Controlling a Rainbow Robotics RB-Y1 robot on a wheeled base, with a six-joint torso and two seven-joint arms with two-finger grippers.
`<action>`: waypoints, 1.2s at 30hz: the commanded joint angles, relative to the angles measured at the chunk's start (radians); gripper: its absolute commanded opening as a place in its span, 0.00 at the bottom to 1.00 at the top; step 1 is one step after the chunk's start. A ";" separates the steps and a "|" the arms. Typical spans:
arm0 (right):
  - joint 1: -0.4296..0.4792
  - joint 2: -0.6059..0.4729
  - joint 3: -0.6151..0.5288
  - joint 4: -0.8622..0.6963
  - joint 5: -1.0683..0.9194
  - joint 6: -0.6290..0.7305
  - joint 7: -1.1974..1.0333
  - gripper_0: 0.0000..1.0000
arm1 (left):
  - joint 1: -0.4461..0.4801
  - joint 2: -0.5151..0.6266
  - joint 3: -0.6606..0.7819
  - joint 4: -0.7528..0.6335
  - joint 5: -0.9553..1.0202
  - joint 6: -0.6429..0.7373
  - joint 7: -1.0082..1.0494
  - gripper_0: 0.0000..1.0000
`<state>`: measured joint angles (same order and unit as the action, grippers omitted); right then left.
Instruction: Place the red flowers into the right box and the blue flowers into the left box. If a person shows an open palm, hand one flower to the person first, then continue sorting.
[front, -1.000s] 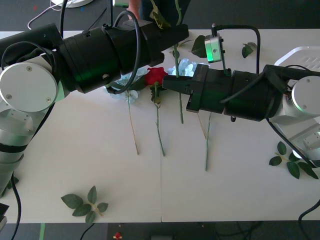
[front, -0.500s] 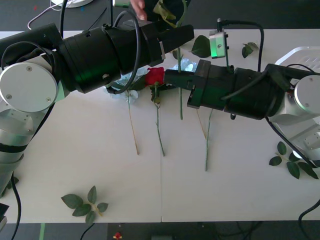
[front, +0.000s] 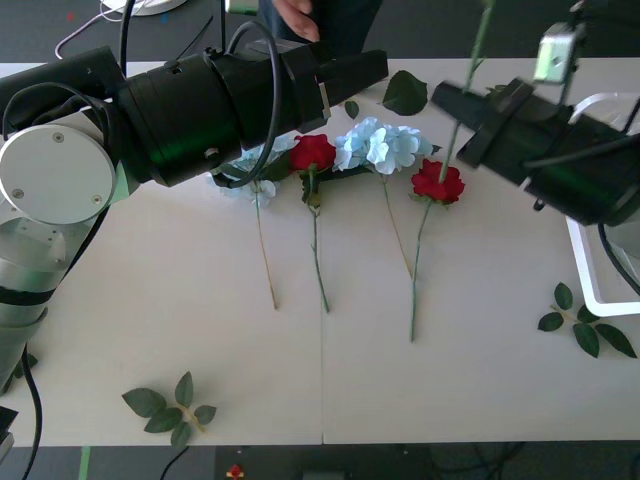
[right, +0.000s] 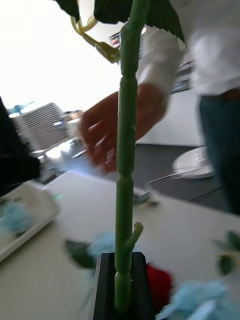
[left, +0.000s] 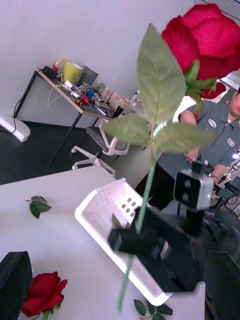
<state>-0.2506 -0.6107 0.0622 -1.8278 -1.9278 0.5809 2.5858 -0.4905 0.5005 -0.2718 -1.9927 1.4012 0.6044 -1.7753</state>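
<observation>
Right end effector (front: 452, 100): clamped on an upright rose stem (front: 478, 40).
Front view: two red flowers (front: 313, 152) and blue flowers (front: 385, 146) lie on the table (front: 200, 340); left end effector's opening cannot be told. Right wrist: fingers (right: 107, 285) grip the stem before the person's hand (right: 117, 127). Left wrist: right box (left: 107, 210) behind the raised rose.

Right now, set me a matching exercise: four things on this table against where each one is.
Things:
1. held red rose
2. blue cluster
3. right box
4. leaf sprig

Places:
A. near the front-left corner of the table
B. upright, stem gripped in the right claw
C. lying between two red roses
D. at the table's right edge

Pairs: 1-B, 2-C, 3-D, 4-A
</observation>
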 joint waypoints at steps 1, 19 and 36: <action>-0.049 -0.012 -0.012 -0.016 0.125 -0.078 0.033 0.00 | 0.004 0.029 -0.006 -0.037 0.010 -0.014 0.014 1.00; -0.306 0.105 0.070 0.237 0.312 -0.219 0.037 0.00 | 0.004 0.029 -0.006 -0.037 0.010 -0.014 0.014 1.00; -0.358 0.120 0.174 0.278 0.308 -0.345 0.033 0.00 | 0.004 0.029 -0.006 -0.037 0.010 -0.014 0.014 1.00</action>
<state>-0.5666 -0.5144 0.2298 -1.5356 -1.6216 0.2438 2.5992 -0.4905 0.5006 -0.2718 -1.9928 1.4012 0.6037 -1.7753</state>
